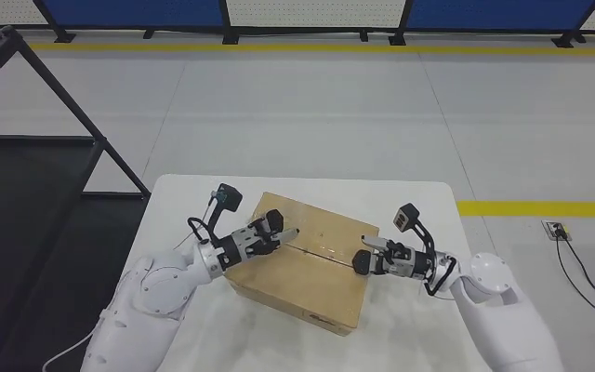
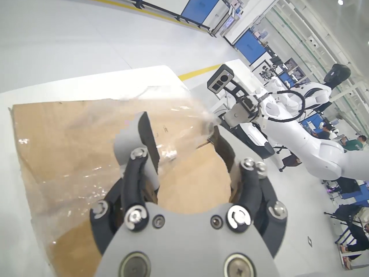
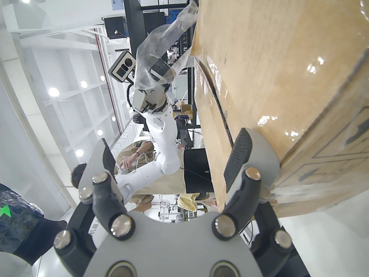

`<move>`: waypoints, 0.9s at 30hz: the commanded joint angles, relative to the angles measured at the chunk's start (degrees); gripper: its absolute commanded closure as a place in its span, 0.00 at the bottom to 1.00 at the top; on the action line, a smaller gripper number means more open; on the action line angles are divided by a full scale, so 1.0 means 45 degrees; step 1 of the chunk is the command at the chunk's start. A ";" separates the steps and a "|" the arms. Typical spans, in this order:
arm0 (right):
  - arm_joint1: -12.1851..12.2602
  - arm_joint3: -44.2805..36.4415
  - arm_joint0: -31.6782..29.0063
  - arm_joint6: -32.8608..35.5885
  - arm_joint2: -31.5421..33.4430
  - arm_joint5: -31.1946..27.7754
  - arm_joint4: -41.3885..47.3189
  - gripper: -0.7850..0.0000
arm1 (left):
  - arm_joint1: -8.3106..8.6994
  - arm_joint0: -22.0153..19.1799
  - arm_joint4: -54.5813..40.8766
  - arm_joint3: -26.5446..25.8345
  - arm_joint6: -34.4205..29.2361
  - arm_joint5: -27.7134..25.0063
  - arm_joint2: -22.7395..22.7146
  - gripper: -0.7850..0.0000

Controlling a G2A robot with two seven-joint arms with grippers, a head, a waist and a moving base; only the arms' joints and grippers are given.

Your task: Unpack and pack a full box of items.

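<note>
Left jaws spread atop the box (image 1: 307, 279), right jaws open at its edge.

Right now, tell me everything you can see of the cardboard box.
The cardboard box is brown, set askew on the white table. Its top flaps are shut, a dark seam between them; one side carries printed marks. Glossy clear tape is partly lifted off the top. The left pincer hovers at the seam; the right pincer meets the seam's end edge.

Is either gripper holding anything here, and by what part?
Neither clamps anything. A strip of clear tape lies draped across the open left gripper; the open right gripper sits at one end of the box.
</note>
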 commanded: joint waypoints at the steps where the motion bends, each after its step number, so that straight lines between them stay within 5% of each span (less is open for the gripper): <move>1: -0.0005 0.0092 0.0076 0.0024 -0.0057 -0.0043 0.0040 0.00 | -0.0011 -0.0013 -0.0621 0.0036 -0.0369 0.0102 0.0101 0.00; 9: -0.0019 0.0426 0.0329 0.0081 -0.0226 -0.0228 0.0201 0.00 | 0.0083 -0.0390 -0.3128 0.0160 -0.1876 0.0517 -0.0409 0.00; 19: -0.0007 0.0755 0.0675 0.0303 -0.0297 -0.1150 0.0144 0.00 | 0.0260 -0.0126 -0.5009 0.0111 -0.0298 0.1640 -0.2322 0.00; 24: 0.0009 0.0905 0.0823 0.0571 -0.0375 -0.1639 0.0005 0.00 | 0.0424 -0.0249 -0.6018 0.0226 -0.2386 0.3633 -0.2687 0.00; 27: 0.0000 0.0930 0.0942 0.0402 -0.0458 -0.1423 -0.0021 0.00 | 0.0461 -0.0457 -0.6759 0.0478 -0.3367 0.3374 -0.2720 0.00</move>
